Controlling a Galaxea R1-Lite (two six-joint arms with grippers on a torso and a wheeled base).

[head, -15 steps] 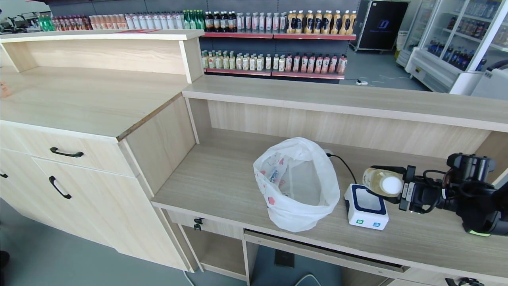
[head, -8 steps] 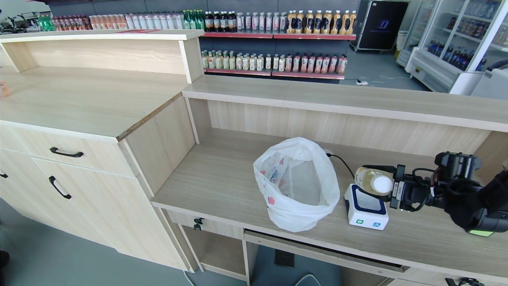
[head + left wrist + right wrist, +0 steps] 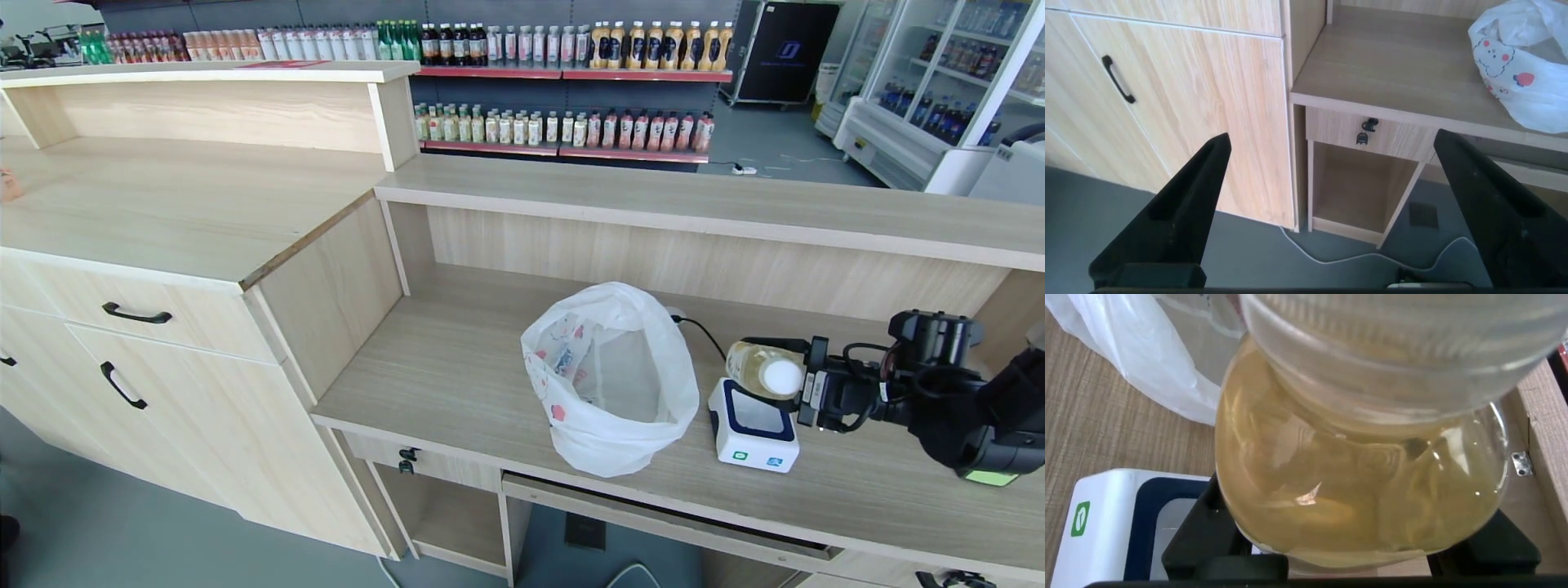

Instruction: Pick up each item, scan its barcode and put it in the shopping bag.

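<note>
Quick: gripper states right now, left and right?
Left gripper: open, holding nothing.
Right gripper: closed on the bottle, above the scanner.

No readable text, labels on shelf bottles (image 3: 563, 128) too small

**Setting: retail shop, checkout area**

Beyond the wooden checkout counter (image 3: 457, 367), red-edged shelves (image 3: 637, 75) carry rows of bottled drinks (image 3: 563, 129). Glass-door coolers (image 3: 939, 73) holding more bottles stand at far right. On the counter's lower deck, a barcode scanner (image 3: 753, 425) sits just beside a plastic shopping bag (image 3: 612, 384).
</note>
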